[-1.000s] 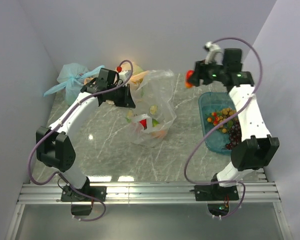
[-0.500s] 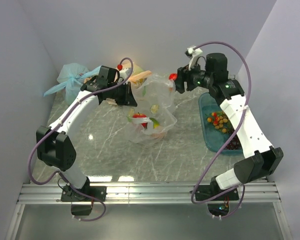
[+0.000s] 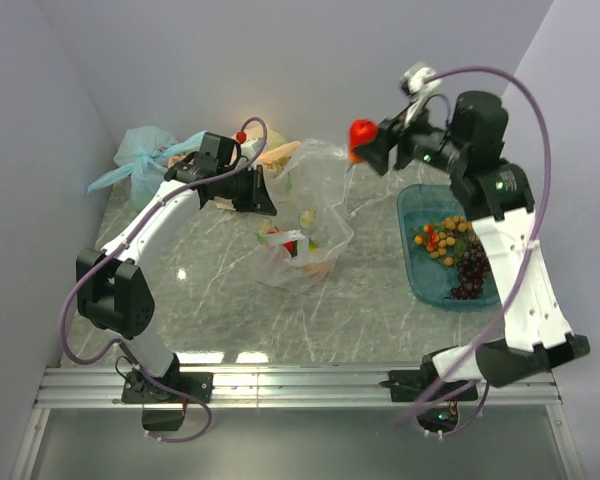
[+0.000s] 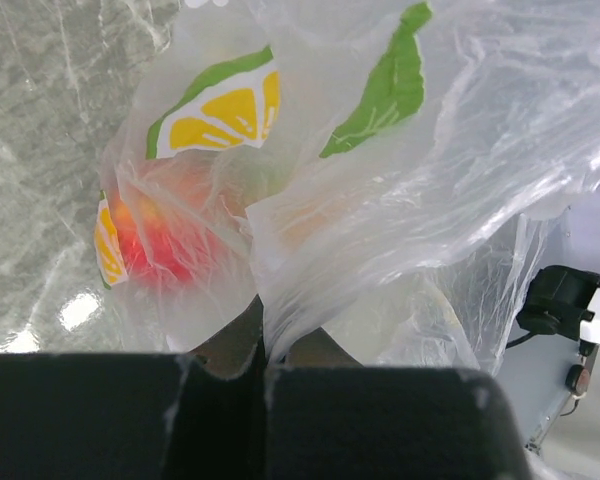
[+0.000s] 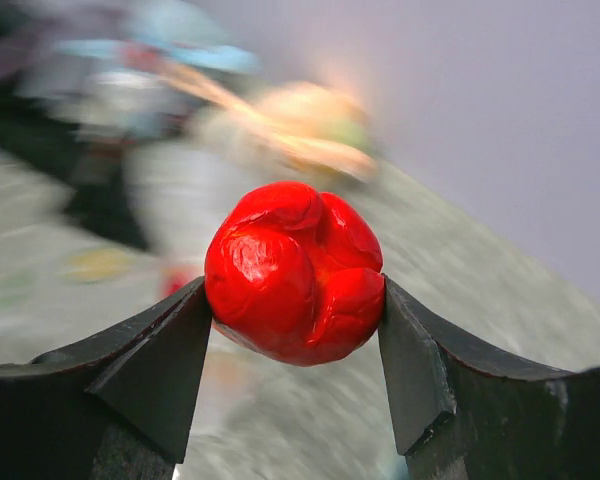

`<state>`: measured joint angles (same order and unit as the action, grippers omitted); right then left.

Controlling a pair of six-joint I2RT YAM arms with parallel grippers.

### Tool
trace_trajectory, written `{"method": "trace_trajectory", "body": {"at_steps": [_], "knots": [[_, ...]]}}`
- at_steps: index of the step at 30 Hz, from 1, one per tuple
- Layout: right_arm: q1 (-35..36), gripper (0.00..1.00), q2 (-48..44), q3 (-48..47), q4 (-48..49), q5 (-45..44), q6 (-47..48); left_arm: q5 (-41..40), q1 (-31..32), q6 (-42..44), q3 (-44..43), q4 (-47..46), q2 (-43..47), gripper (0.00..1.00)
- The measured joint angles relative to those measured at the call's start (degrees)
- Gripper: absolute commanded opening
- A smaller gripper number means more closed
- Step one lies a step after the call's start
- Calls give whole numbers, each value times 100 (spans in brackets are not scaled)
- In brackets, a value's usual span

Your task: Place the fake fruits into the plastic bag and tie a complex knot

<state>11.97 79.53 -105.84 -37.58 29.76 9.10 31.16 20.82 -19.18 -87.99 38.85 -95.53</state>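
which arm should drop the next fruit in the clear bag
Right: the right gripper holds a red fruit up near the plastic bag, while the left gripper is shut on the bag's edge.

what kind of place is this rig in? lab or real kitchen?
Likely a lab robot cell, not a kitchen: blank walls box in a marble-look table, two arms bolt to an aluminium rail, and toy fruit sits in a tray.

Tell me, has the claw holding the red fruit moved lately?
Yes. The right gripper with the red fruit shifted left, away from the blue tray toward the plastic bag.
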Motion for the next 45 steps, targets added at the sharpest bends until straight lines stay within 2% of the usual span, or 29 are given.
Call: {"method": "trace_trajectory", "body": {"at_steps": [4, 8, 11, 17, 18, 21, 22, 24, 25, 28, 33, 37, 45], "knots": [[1056, 38, -483, 466, 317, 289, 20, 109, -28, -37, 0, 0, -55, 1], [1696, 33, -560, 1104, 769, 216, 111, 249, -111, -151, 0, -2, -63, 1], [1930, 30, -173, 1443, 918, 122, 120, 308, -177, -162, 0, 0, -63, 1], [1987, 33, 970, 2404, 1167, -68, 101, 350, -249, -170, 39, -24, -63, 1], [2024, 36, 1204, 2452, 1119, -20, 101, 350, -251, -173, 61, -35, -63, 1], [2199, 55, 1742, 2393, 944, 205, 129, 348, -260, -203, 116, -46, -63, 0], [2273, 71, 1860, 2347, 855, 271, 155, 345, -262, -214, 131, -46, -63, 1], [2426, 81, 2017, 2260, 643, 323, 225, 343, -269, -243, 153, -46, -63, 1], [2490, 89, 2041, 2234, 575, 326, 247, 343, -275, -256, 153, -39, -63, 1], [2592, 96, 2041, 2083, 332, 278, 341, 334, -304, -256, 153, -44, -63, 1], [2551, 97, 1991, 1421, -114, -61, 483, 302, -339, -254, 153, -44, -63, 1], [2297, 97, 1613, 785, -411, -179, 540, 258, -345, -251, 153, -42, -63, 1], [529, 98, -372, 573, -352, -507, 439, 190, -350, -251, 190, -42, -31, 1]]}}
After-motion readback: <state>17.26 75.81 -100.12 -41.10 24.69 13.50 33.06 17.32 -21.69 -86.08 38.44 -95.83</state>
